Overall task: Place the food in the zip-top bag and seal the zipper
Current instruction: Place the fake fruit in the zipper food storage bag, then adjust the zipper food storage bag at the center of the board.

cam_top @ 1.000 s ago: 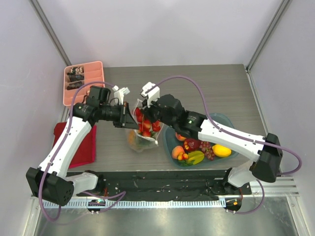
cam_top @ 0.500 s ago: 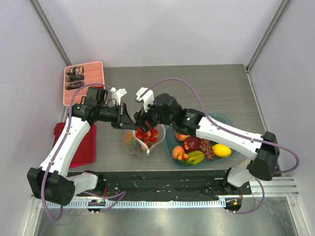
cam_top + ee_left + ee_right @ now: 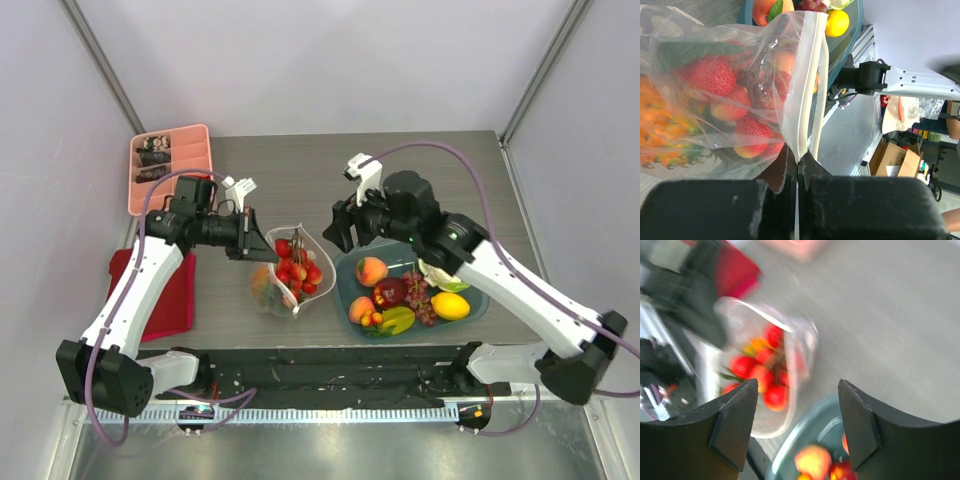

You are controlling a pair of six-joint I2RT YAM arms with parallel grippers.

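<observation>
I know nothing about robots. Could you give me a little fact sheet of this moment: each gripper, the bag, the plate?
Left gripper: shut on the mouth edge of the zip-top bag
Right gripper: open, empty, above the table beside the teal plate
In the bag: red berries, an orange piece
Zipper: unsealed, mouth open
Not yet bagged, on the plate: peach, apple, grapes, lemon

No text, brand, number or sign can be read in any view. The clear film of the zip-top bag [image 3: 747,47] shows no lettering that can be made out. The cardboard boxes [image 3: 901,161] in the background of the left wrist view are too small to read, and the right wrist view is blurred.
</observation>
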